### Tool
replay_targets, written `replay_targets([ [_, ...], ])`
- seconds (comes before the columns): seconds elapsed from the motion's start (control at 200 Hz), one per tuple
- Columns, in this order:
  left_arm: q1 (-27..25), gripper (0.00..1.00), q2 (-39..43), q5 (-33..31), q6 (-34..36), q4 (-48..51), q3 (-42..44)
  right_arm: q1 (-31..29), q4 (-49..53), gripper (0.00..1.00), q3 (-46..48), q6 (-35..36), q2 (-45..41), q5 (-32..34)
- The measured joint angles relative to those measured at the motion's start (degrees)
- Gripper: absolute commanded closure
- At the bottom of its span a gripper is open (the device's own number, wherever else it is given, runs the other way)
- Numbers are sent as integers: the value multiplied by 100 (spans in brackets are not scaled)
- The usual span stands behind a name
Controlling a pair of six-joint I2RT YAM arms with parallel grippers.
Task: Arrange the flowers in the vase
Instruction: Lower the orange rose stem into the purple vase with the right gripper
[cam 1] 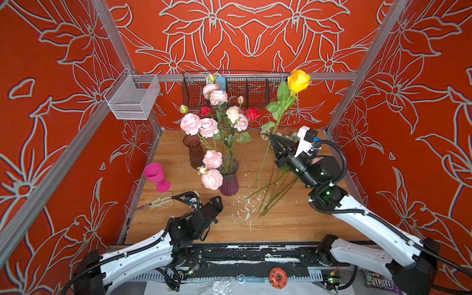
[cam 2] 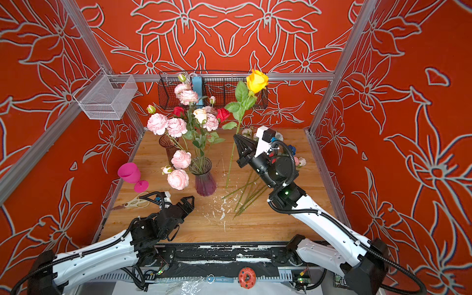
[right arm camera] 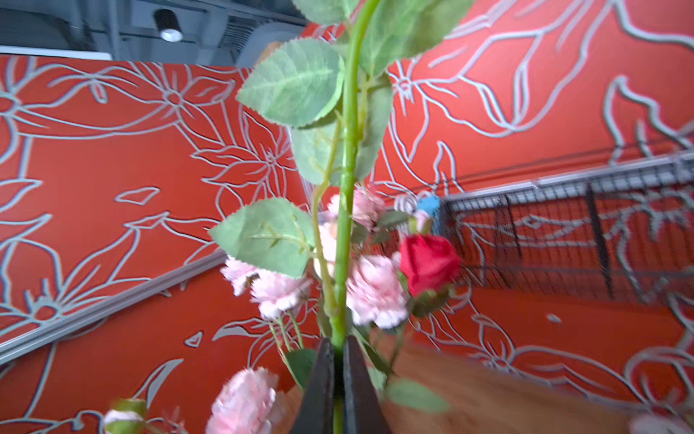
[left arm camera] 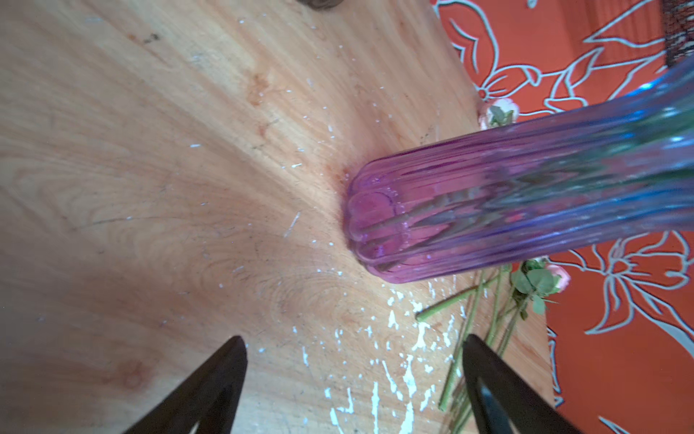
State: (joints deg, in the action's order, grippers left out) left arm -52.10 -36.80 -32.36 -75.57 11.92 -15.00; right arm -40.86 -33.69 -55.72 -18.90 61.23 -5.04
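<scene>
I am squeezing my right gripper [right arm camera: 338, 342] tight on the long green stem of the yellow rose with big green leaves [cam 1: 298, 80]. I am pinching it partway down, so the bloom is standing up high and the bottom end is hanging free, ready to go into a mouth. The rose is up in the air to the right of the purple ribbed glass vase [cam 1: 229, 178]. It is not in the vase yet. Its low tip is hanging near the wooden table [cam 1: 281, 227], and I cannot tell if it is touching.

My left gripper [left arm camera: 353, 338] is hovering low, in front and to the left of the purple vase. Its jaws are wide apart with nothing in them. I think it is there to steady the glass.

The purple vase is already holding many pink, red and cream blooms [cam 1: 212, 125], and they are leaning out over its mouth. I think they are getting in my stem's way. More loose green stems [cam 1: 274, 190] are lying to the right of the vase. A brown glass vase [cam 1: 194, 153] is standing just behind it on the left. A pink plastic goblet [cam 1: 154, 173] and pale-handled scissors [cam 1: 159, 201] are sitting farther left.
</scene>
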Motion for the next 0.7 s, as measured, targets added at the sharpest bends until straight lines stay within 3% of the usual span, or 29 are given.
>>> replay_targets([
  [0.41, 4, 10, 1185, -39, 684, 682, -271, -254, -385, 100, -2044, 509, 1860, -452],
  [0.701, 4, 10, 1565, -57, 848, 1005, -308, -380, -282, 100, -2179, 538, 2463, -501],
])
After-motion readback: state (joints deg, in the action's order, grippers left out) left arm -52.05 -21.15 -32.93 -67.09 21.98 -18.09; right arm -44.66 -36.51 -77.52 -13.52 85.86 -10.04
